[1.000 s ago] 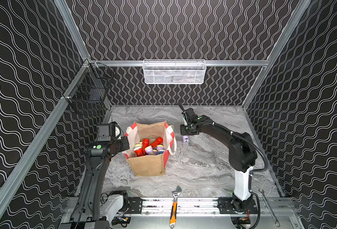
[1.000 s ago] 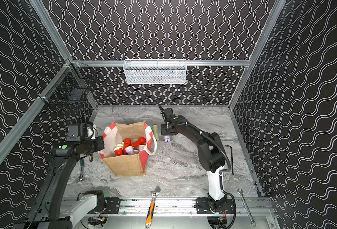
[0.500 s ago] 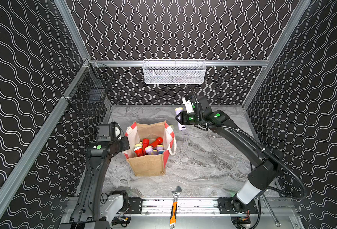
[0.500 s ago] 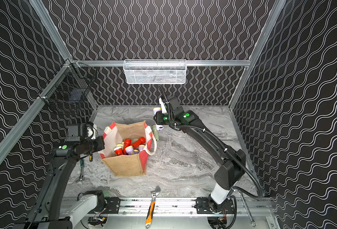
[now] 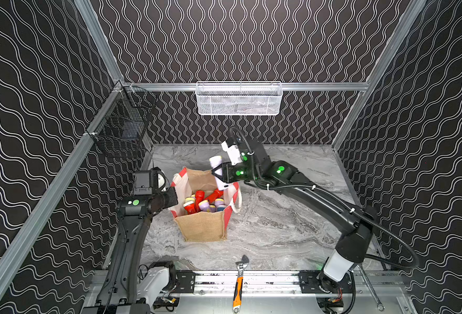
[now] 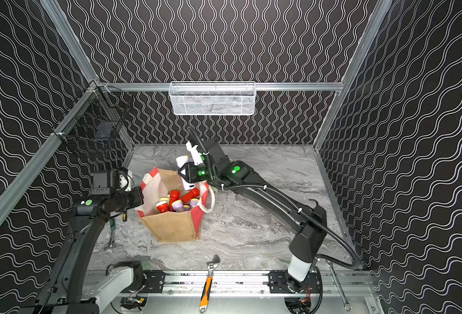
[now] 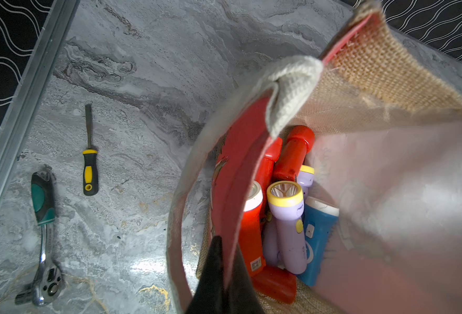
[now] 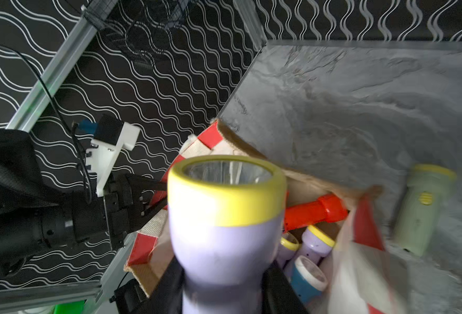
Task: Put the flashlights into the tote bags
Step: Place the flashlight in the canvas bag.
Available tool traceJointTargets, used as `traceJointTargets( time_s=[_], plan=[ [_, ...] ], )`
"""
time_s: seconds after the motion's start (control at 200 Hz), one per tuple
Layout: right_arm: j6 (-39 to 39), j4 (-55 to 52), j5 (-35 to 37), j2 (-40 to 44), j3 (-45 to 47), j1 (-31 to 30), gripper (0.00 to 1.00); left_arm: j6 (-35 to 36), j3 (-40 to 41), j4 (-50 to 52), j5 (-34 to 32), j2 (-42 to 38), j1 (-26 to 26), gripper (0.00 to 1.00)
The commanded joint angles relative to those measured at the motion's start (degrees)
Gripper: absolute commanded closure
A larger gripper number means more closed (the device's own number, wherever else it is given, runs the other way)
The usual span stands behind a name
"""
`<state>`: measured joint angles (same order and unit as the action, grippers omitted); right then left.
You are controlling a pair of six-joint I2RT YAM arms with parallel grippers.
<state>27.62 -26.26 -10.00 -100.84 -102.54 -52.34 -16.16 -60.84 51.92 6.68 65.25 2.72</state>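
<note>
Tan jute makes up the boxy tote bag (image 5: 202, 227), which has red-and-white striped side panels and white rope handles. In both top views it stands open at lower centre on the grey marbled table (image 5: 278, 231). Small plastic flashlights (image 5: 201, 202), red and lilac, lie heaped inside. The left gripper (image 5: 174, 196) is clenched on the bag's left rim. The right gripper (image 5: 217, 174), above the bag's far right corner, is clamped on a small lilac flashlight (image 5: 215, 161), which it holds tilted, head up. An orange-handled adjustable wrench (image 5: 237, 288) lies at bottom centre.

Left wrist view: black fingers (image 7: 213, 271) at bottom centre pinch the red panel edge, with no gap between them. Right of them, inside the bag, lie red, lilac and one blue flashlight (image 7: 317, 239). At left, on the table, lie a yellow-and-black-handled hand tool (image 7: 90, 168) and a green-handled ratchet (image 7: 43, 217).

Right wrist view: the lilac flashlight fills the centre. Its head is yellow-rimmed, and black fingers (image 8: 281, 291) grip its body at the bottom edge. The open bag lies behind it. At right a pale green flashlight (image 8: 420, 214) lies on the table just beside the bag, outside it.
</note>
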Motion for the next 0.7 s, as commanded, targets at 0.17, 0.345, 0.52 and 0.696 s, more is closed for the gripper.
traceJointTargets(
  time_s=[0.17, 0.345, 0.52, 0.696],
  plan=[
    [2.40, 2.01, -0.46, -7.09, -3.37, -2.99, 0.74, 0.19, -0.18, -3.22, 0.87, -0.74, 0.03, 1.00],
    [2.60, 1.93, -0.64, -11.57, -3.20, -4.70, 0.74, 0.47, -0.38, -3.41, 1.17, -0.61, 0.12, 1.00],
    [3.37, 1.13, -2.13, -14.39, -3.67, -5.12, 0.74, 0.43, -0.66, -3.23, 0.71, -0.77, 0.09, 1.00],
    [3.37, 0.59, -2.22, -15.62, -1.93, -5.10, 0.74, 0.35, -0.54, -3.38, 1.35, -0.40, 0.09, 1.00]
  ],
)
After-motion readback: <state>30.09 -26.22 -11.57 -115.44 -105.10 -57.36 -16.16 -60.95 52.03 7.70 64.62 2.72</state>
